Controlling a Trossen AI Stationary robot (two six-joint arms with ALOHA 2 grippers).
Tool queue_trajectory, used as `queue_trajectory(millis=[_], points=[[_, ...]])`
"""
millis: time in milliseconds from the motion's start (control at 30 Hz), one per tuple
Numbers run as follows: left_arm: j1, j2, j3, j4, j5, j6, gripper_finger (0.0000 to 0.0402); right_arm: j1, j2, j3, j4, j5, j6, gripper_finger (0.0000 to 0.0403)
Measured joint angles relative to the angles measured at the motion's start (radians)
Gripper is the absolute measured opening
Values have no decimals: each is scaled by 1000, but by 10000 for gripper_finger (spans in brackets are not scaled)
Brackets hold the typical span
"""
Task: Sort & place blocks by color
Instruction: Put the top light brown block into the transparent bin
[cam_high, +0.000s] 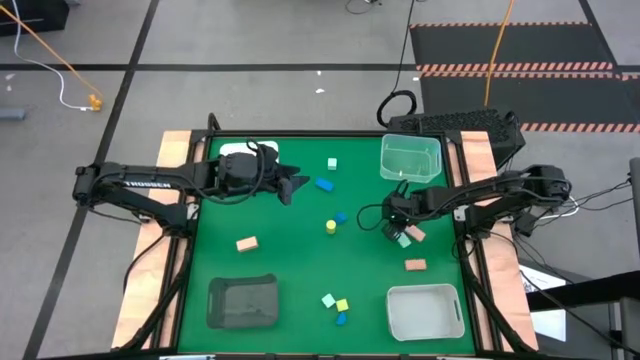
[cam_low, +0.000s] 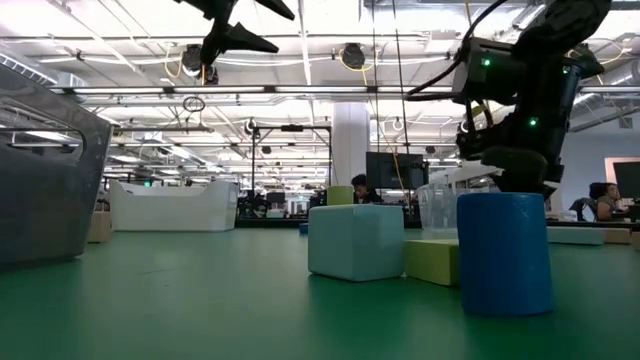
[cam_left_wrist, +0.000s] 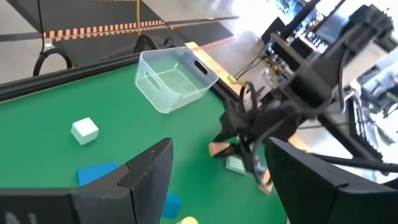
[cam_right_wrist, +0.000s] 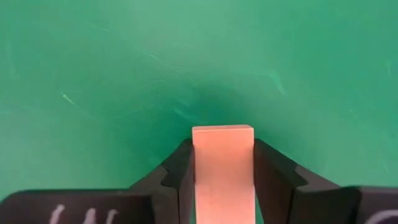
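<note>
Right gripper (cam_high: 400, 232): down at the mat on the table's right side, its fingers (cam_right_wrist: 177, 177) pressed against both flanks of a pink bar (cam_right_wrist: 223, 171); the right wrist view shows the bar filling the gap, one end jutting past the fingertips over bare green.
Pink bar, seen from above: a salmon end shows just outboard of the gripper, beside a mint block (cam_high: 404, 241) that lies right under the fingers; whether that salmon piece is the pinched bar cannot be told from the high view.
Left gripper (cam_high: 295, 184): hanging above the far-left part of the mat, fingers (cam_left_wrist: 147, 171) spread wide with nothing between them.
Near the left gripper: a blue bar (cam_high: 325, 184) just ahead of the fingertips, a mint cube (cam_high: 332, 163) a little beyond it toward the far edge.
Between the grippers: a small blue block (cam_high: 341, 216) and a yellow cylinder (cam_high: 331, 227), close together.
Clear bin (cam_high: 410, 157): far right corner, beyond the right gripper.
White bin (cam_high: 425, 311): near right corner; a second pink bar (cam_high: 415, 265) lies between it and the right gripper.
Dark bin (cam_high: 242, 301): near left, with a third pink bar (cam_high: 246, 243) lying between it and the left gripper.
Near-edge cluster: a mint, a lime and a blue block (cam_high: 341, 318) lying together between the dark and white bins.
Mat (cam_high: 290, 270): green.
</note>
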Motion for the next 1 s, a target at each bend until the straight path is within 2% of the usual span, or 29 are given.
queue_trajectory(millis=[300, 433, 633, 867, 933, 1000], points=[[-3, 13, 0, -90, -1, -32, 255, -6, -249, 0, 43, 1, 103, 109], [-9, 13, -1, -115, 0, -20, 255, -6, -376, 0, 138, 69, 128, 109], [-15, 13, -1, -124, -2, 58, 255, -6, -518, 2, 333, 342, 52, 109], [-1, 13, -1, -125, -12, 54, 255, -69, -549, 2, 450, 737, -182, 112], [4, 13, -1, -125, -17, 45, 255, -113, -547, 2, 448, 809, -228, 123], [7, 13, -1, -130, -26, 42, 255, -167, -546, 2, 442, 829, -268, 131]])
